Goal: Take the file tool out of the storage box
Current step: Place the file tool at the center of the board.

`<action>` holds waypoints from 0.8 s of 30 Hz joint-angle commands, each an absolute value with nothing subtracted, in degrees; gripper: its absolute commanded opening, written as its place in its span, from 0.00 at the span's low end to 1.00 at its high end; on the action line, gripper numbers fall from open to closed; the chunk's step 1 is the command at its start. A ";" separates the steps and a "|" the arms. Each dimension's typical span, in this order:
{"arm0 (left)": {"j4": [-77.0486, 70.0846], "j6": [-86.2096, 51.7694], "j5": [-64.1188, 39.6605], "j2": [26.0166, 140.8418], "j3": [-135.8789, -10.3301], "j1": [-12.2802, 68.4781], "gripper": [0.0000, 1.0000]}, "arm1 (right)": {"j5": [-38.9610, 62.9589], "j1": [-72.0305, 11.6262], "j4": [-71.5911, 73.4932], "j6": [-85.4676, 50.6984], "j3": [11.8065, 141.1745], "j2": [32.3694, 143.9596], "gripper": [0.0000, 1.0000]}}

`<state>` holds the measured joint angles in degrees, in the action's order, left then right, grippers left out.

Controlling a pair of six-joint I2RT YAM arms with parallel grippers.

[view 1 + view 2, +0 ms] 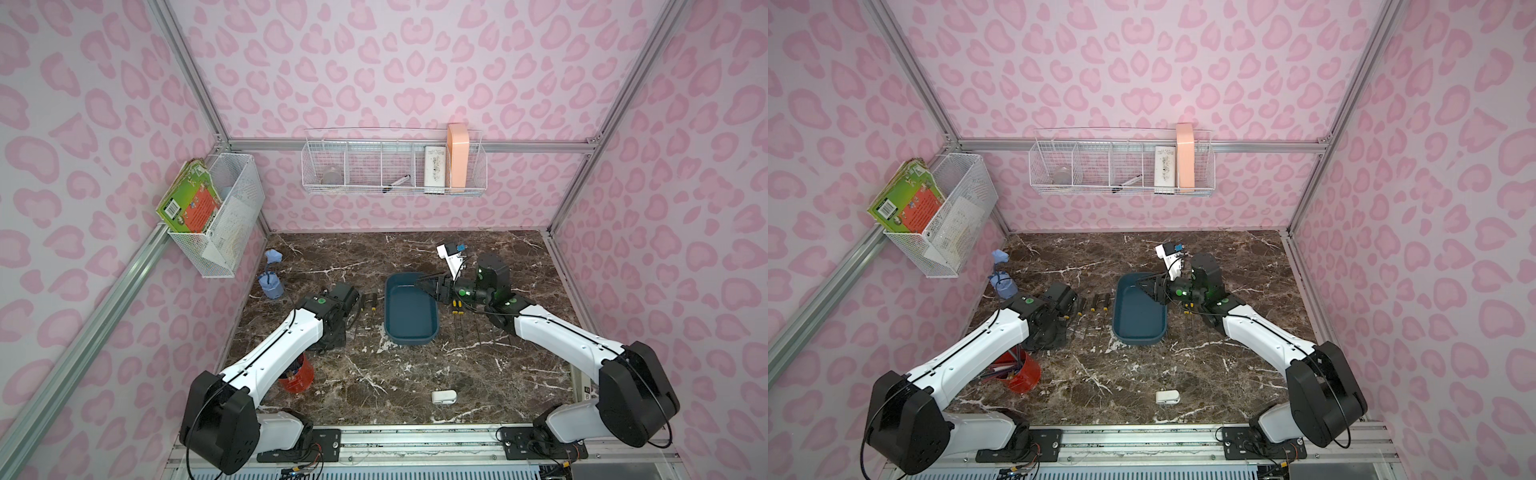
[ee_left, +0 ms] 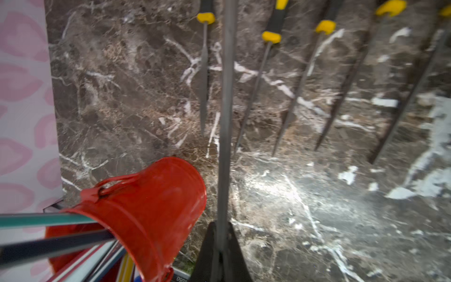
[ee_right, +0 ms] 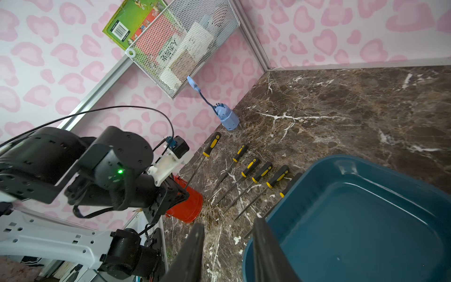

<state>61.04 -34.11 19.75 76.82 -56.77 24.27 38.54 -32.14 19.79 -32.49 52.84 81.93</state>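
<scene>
The storage box (image 1: 409, 309) (image 1: 1139, 311) (image 3: 366, 219) is a dark teal tub in the middle of the table, and nothing shows inside it. My left gripper (image 2: 222, 227) is shut on the grey blade of a file tool (image 2: 225, 97) (image 3: 211, 145), which reaches out over the marble left of the box. Several more files (image 1: 368, 307) (image 2: 271, 73) with black and yellow handles lie beside it, and others (image 1: 457, 316) lie right of the box. My right gripper (image 3: 229, 223) (image 1: 419, 283) is open and holds nothing, hanging over the box's far right rim.
A red cup (image 1: 297, 376) (image 2: 146, 207) full of pencils stands under my left arm. A small blue lamp (image 1: 271, 284) sits by the left wall. A small white object (image 1: 444, 397) lies near the front edge. White wire baskets (image 1: 224, 216) (image 1: 395, 166) hang on the walls.
</scene>
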 commanded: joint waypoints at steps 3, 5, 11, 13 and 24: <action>63.58 -32.20 23.07 80.14 -58.80 22.92 0.00 | 40.70 -31.39 20.72 -31.53 51.76 80.00 0.34; 64.88 -30.84 27.07 81.96 -60.33 21.87 0.00 | 40.85 -30.90 20.90 -31.56 51.52 79.70 0.34; 60.81 -26.20 24.53 91.91 -64.78 15.43 0.00 | 43.67 -28.78 23.44 -32.83 49.13 79.09 0.33; 59.57 -25.74 24.95 94.25 -65.56 12.93 0.00 | 44.66 -28.01 24.25 -33.27 48.20 78.48 0.33; 55.78 -21.47 19.58 102.76 -67.74 5.71 0.00 | 45.53 -26.91 27.48 -35.04 44.69 73.97 0.32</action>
